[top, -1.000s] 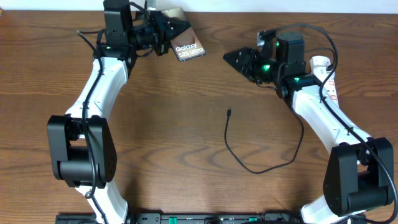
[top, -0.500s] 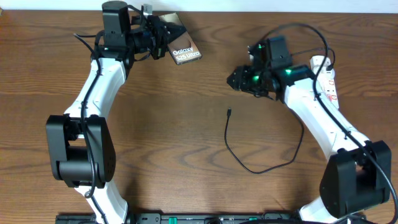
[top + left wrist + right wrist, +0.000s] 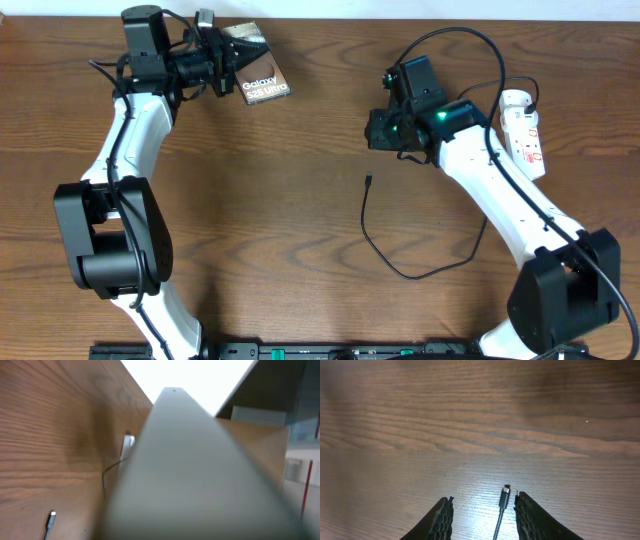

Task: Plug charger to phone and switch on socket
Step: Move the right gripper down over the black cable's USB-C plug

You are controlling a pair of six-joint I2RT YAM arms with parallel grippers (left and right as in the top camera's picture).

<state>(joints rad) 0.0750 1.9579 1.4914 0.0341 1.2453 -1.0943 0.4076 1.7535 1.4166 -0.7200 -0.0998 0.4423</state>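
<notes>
The phone (image 3: 258, 80), a dark slab lettered "Galaxy", is held off the table at the back left, with my left gripper (image 3: 224, 72) shut on its left end. In the left wrist view its grey edge (image 3: 200, 475) fills the middle and hides the fingers. The charger (image 3: 400, 268) lies looped on the wood, its connector tip (image 3: 368, 182) pointing toward the back. My right gripper (image 3: 379, 134) hangs just above and behind that tip. Seen from the right wrist, the gripper (image 3: 482, 505) is open, and the tip (image 3: 505, 496) lies between the fingers, close to the right one. The white socket (image 3: 523, 124) lies at the far right.
Bare brown wood (image 3: 260, 220) spreads between the two arms. The table's back edge runs just behind the phone and socket. The right arm's own thick black cable (image 3: 470, 45) arches above its wrist. The left wrist view catches the connector tip (image 3: 51, 520) and the distant socket (image 3: 128, 442).
My left arm has carried the phone to the left. The right arm has moved toward the front, tilting down over the connector tip, and its fingers have narrowed.
</notes>
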